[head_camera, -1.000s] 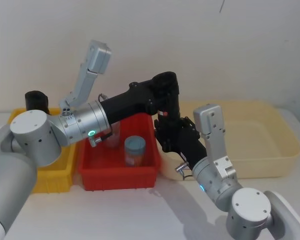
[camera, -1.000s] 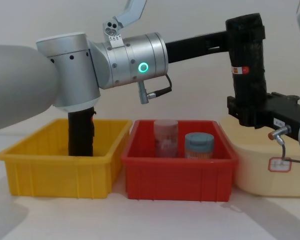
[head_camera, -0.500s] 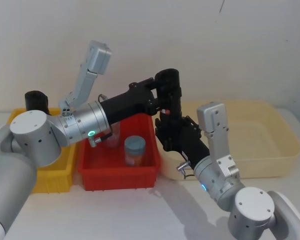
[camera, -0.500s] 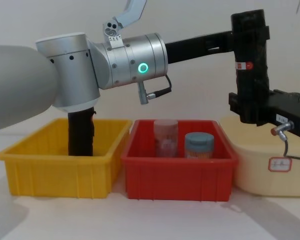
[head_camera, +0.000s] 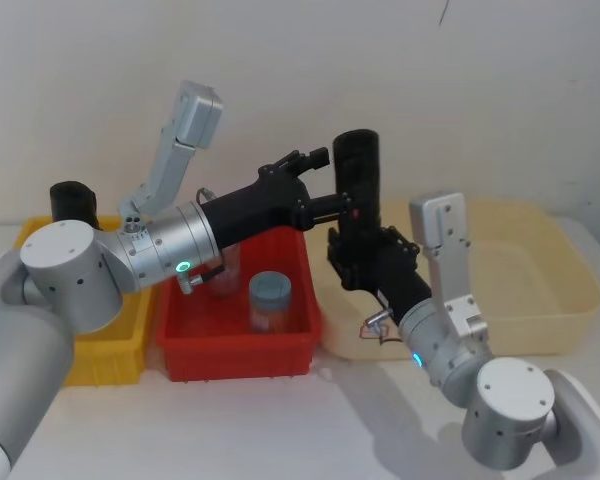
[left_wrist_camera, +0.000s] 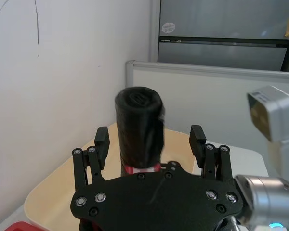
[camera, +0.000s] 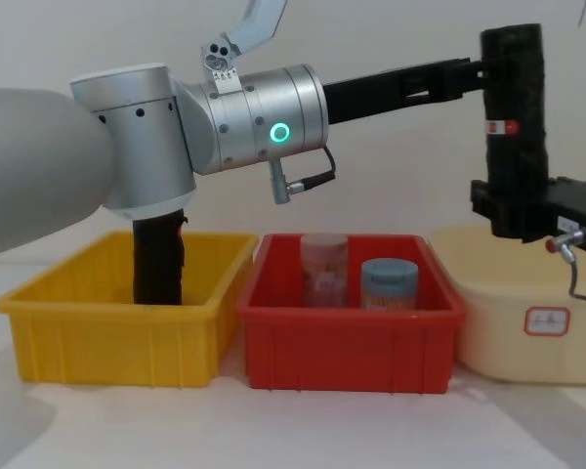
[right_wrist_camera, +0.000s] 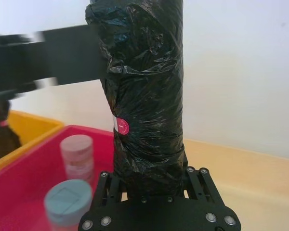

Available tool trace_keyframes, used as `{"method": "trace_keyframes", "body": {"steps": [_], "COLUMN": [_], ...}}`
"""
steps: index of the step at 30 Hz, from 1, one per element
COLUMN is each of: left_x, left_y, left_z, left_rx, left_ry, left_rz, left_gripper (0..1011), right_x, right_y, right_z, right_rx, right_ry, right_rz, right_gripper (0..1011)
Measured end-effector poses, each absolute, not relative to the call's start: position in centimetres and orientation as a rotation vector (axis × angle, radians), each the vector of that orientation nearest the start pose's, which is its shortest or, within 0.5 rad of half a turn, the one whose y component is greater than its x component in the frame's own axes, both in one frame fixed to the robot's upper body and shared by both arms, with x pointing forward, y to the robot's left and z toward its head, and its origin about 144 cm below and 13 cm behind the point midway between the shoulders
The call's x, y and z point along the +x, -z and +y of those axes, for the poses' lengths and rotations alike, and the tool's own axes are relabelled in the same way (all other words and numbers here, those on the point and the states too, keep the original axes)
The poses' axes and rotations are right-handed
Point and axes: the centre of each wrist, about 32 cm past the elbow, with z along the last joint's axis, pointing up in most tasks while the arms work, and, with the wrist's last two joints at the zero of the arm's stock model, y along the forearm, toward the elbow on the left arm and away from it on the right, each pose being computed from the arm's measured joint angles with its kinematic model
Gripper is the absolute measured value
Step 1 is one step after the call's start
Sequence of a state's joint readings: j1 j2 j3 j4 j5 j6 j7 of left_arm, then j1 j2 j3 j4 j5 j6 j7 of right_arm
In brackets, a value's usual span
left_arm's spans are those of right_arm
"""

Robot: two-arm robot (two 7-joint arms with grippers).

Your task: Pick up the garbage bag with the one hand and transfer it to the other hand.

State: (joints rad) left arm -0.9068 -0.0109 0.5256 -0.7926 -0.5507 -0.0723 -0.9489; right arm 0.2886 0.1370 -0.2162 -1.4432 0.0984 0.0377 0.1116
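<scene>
The handover looks nearly complete: the right pincer is clamped on the lower end of the upright garbage bag, held aloft over the cream tub's left end, while the left pincer stands spread, clear of the roll, with only the right pincer's drawing the bag away left.

Black garbage bag upright, base in right gripper, left gripper spread

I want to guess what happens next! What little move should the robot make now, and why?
Probably the right gripper should carry the garbage bag away to the right, while the left gripper stays still. The left fingers stand open, clear of the roll, while the right gripper is shut on the bag's lower end, holding it upright.
</scene>
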Motion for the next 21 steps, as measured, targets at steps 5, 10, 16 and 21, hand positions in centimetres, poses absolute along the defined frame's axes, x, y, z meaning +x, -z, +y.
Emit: {"method": "trace_keyframes", "body": {"steps": [5, 10, 16, 21], "left_x": [66.2, 66.2, 66.2, 66.2], "left_y": [-127.9, -127.9, -127.9, -127.9], "left_z": [10.6, 10.6, 10.6, 10.6], "left_rx": [-0.193, -0.194, -0.194, -0.194], "left_ry": [-0.248, -0.248, -0.248, -0.248], "left_rz": [-0.040, -0.040, -0.040, -0.040], "left_gripper": [1001, 1001, 1001, 1001], "right_x": [54.4, 55.6, 56.9, 57.5], "right_y": [-120.1, -120.2, -120.4, -120.8], "right_z": [-21.3, -22.5, -24.1, -25.5], "right_rx": [-0.001, -0.008, -0.008, 0.003], "right_ry": [1.322, 1.389, 1.469, 1.520], "right_rz": [-0.126, -0.119, -0.112, -0.111], "right_gripper": [553, 555, 553, 555]}}
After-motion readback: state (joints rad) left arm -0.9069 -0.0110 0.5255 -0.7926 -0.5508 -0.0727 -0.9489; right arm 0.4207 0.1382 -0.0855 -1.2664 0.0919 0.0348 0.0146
